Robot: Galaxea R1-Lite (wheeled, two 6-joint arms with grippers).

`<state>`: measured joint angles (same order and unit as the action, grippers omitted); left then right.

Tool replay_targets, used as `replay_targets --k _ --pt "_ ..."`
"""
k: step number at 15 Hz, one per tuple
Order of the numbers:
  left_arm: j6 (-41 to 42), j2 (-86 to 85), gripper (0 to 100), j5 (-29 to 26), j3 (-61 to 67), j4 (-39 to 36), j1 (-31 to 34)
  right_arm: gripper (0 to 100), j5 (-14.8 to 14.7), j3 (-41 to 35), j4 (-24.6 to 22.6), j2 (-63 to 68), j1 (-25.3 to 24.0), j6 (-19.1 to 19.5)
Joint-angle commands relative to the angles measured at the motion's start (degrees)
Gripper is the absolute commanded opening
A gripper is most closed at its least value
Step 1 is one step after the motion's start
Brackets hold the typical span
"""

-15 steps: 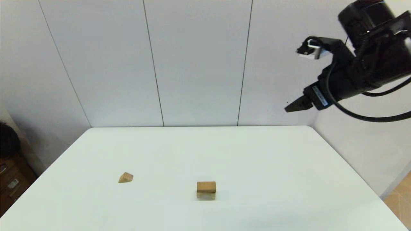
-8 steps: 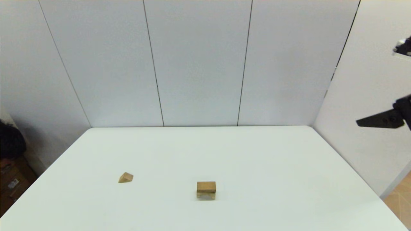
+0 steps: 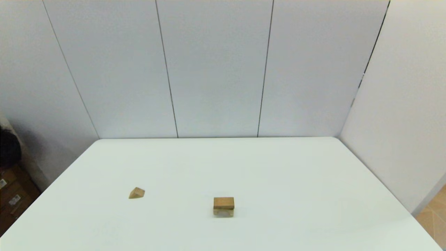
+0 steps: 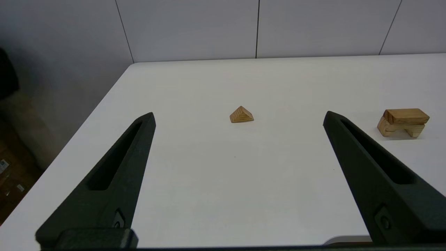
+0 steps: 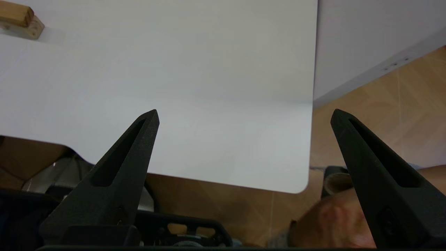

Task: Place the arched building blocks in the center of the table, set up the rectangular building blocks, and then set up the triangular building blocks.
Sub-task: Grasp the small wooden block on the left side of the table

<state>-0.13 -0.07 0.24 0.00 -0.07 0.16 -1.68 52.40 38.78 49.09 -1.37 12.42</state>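
Head view shows the arched block [image 3: 223, 212] standing near the middle of the white worktop [image 3: 278, 174], toward the robot's edge, with its curved hollow facing down so that it rests on its two feet. The rectangular block [image 3: 223, 203], a darker flat slab, lies flat on top of the arched block, touching it and roughly aligned with it. In the left wrist view the same stack appears as the arch [image 4: 397, 129] with the slab [image 4: 406, 116] across its top. The triangular block [image 3: 136, 192] sits on the worktop well apart from the stack, on the robot's left of it, resting on one flat face with its ridge upward; in the left wrist view one triangular end with ringed grain faces the camera [image 4: 241, 114]. Neither arm appears in the head view. The left hand [image 4: 238, 116] is held high near the robot's edge of the worktop, pointing across it toward the triangular block, with its fingers [image 4: 118, 174] spread wide apart and nothing between them. The right hand [image 5: 244, 115] is held beyond the worktop's near right corner [image 5: 299, 181], with wooden floor [image 5: 383, 104] below it; its fingers [image 5: 122, 167] are also spread wide and hold nothing. From this view the stack shows at the far edge of the picture [image 5: 17, 19].
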Motion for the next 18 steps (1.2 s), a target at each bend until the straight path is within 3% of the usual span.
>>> replay_targets --k 1,4,10,15,18 --pt "-0.1 0.1 100 0.0 0.0 0.0 0.0 100 -0.5 -19.9 -22.4 -15.9 0.1 -0.6" --pt "0.0 0.1 100 0.0 0.0 0.0 0.0 100 -1.5 -30.9 -32.5 -23.3 0.8 -0.8" --pt "0.0 0.1 100 0.0 0.0 0.0 0.0 100 -1.7 -40.4 -33.8 -35.6 3.1 -4.6" --pt "0.0 0.1 100 0.0 0.0 0.0 0.0 100 -1.6 -46.7 -42.4 -38.5 2.2 -5.3" --pt "0.0 0.1 100 0.1 0.0 0.0 0.0 100 -1.3 -49.7 -43.5 -43.8 1.8 -5.2"
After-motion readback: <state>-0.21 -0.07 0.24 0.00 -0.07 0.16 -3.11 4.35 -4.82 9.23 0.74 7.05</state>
